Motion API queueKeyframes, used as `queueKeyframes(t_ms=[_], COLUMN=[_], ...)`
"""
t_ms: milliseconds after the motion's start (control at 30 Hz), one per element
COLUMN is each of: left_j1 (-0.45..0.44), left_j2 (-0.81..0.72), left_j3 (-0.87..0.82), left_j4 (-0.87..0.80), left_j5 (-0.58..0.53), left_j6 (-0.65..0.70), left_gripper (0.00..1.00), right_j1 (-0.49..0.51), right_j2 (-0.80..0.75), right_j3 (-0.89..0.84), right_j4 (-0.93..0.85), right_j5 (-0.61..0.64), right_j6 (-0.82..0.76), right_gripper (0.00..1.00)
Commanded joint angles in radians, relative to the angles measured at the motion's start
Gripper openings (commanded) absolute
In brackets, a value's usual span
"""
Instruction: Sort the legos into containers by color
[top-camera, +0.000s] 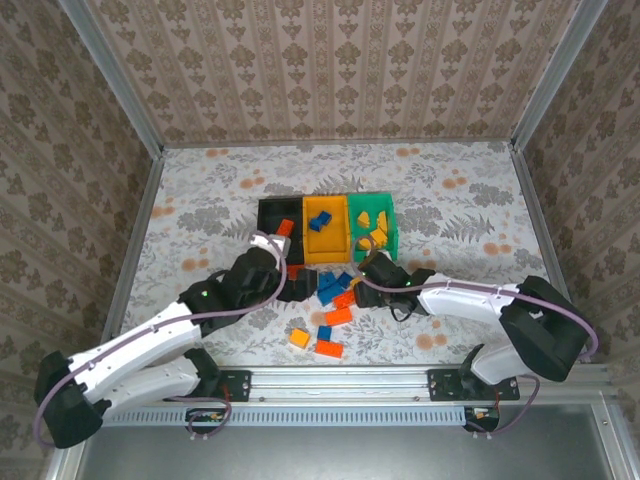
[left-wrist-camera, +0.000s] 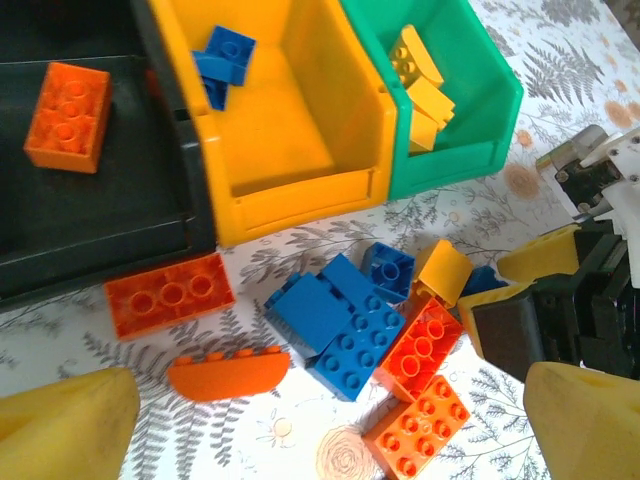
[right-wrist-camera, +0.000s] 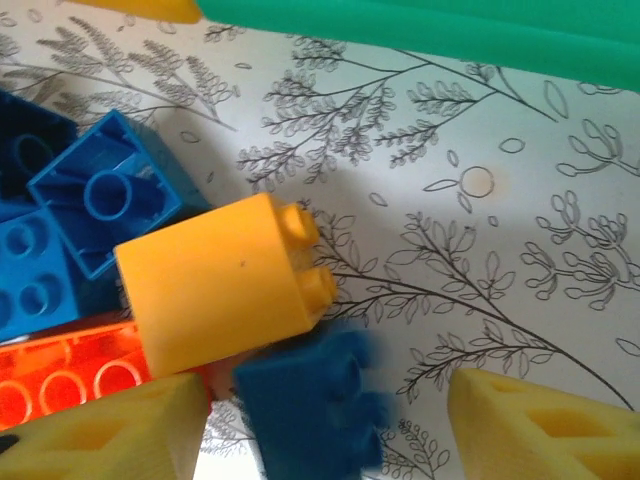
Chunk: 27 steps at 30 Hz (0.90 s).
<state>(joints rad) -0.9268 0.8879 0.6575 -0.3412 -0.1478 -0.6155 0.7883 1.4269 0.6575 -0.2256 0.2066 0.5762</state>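
Containers: three bins joined in a row on the floral worktop, all places here given from the yellow bin at the centre.
- Black bin: touching the yellow bin's left side; holds one red-orange brick.
- Green bin: touching the yellow bin's right side; holds several yellow bricks.
- Yellow bin itself: holds blue bricks, lying at its far end.

Legos, loose on the worktop:
- Main pile: just in front of the yellow bin, on the arms' side; blue, red-orange and yellow pieces lying against one another.
- Flat red-orange piece: in front and to the left of the yellow bin, hollow underside up.
- Curved red-orange piece: a little farther out from the yellow bin than the flat one.
- Outlying yellow-orange brick, outlying blue brick and outlying red-orange brick: well in front of the yellow bin, apart from the pile.

Left gripper: in front and to the left of the yellow bin, high up and left of the pile; jaws spread wide, both foam pads clear of the bricks.

Right gripper: in front and to the right of the yellow bin, low at the pile's right edge; jaws partly apart, straddling a small, blurred blue piece. One pad is just beside it, the other stands clear. Boxy yellow brick is touching that piece on the side nearer the yellow bin.
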Motion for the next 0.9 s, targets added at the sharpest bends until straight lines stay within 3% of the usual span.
queueKeyframes(t_ms=[0,167,300,433,700,867], left_j1=[0.011,0.013,0.019,0.024,0.030,0.034], left_j2=[-0.052,-0.103,-0.121,-0.124,-0.134,-0.144], left_j3=[-0.015,-0.013,-0.017,-0.027,-0.039,-0.059], left_j4=[-0.074,-0.123,-0.139,-0.138,-0.154,-0.157], left_j5=[-0.055,-0.072,-0.078,-0.071,-0.068,-0.071], left_j6=[-0.047,-0.047,-0.050,-0.052,-0.059,-0.069], left_gripper=[1.00,1.00,1.00,1.00,1.00,1.00], right_j1=[-0.007,-0.035,-0.037,-0.037,-0.083,-0.112], right_j2=[-0.014,-0.118,-0.133,-0.069,0.037,0.035], right_j3=[-0.012,-0.057,-0.042,-0.016,-0.014,-0.034], right_j4=[-0.088,-0.120,-0.092,-0.046,-0.028,0.012], right_j5=[0.091,0.109,0.064,0.045,0.070,0.049], right_j6=[0.039,0.060,0.031,0.042,0.072,0.050], right_gripper=[0.64,0.62,0.75,0.76,0.62,0.43])
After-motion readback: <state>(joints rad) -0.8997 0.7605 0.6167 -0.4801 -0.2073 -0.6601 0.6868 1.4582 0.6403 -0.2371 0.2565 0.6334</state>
